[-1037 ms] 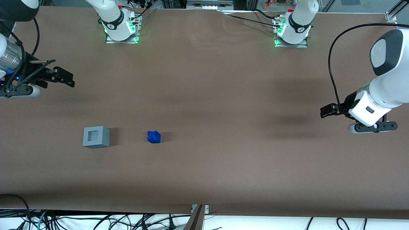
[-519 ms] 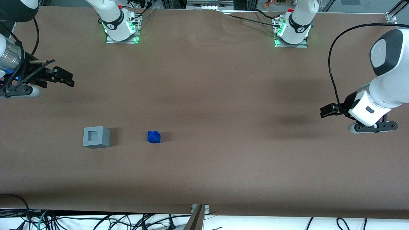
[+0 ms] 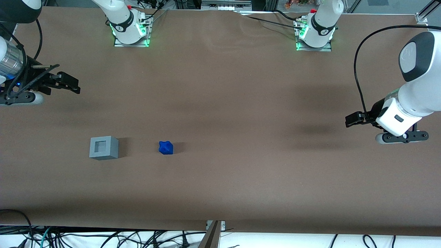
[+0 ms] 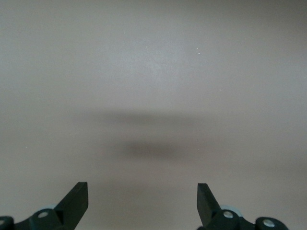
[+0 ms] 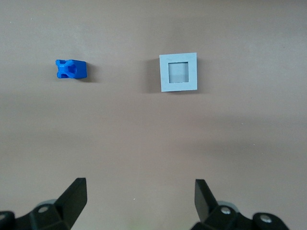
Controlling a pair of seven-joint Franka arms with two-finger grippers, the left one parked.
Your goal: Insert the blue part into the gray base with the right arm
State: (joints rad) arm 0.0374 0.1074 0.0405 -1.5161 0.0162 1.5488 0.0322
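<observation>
The blue part point(image 3: 166, 147) lies on the brown table beside the gray base point(image 3: 103, 147), a short gap between them; the base's square recess faces up and holds nothing. The right wrist view shows both from above, the blue part point(image 5: 71, 69) and the gray base point(image 5: 178, 72) side by side. My right arm's gripper point(image 3: 76, 86) hovers above the table at the working arm's end, farther from the front camera than the base and well apart from both pieces. Its fingers point(image 5: 74, 196) stand wide open with bare table between them.
Two arm bases with green lights point(image 3: 130, 32) point(image 3: 314, 36) are bolted at the table's edge farthest from the front camera. A black cable point(image 3: 358, 82) loops by the parked arm. Cables hang below the near table edge point(image 3: 213, 229).
</observation>
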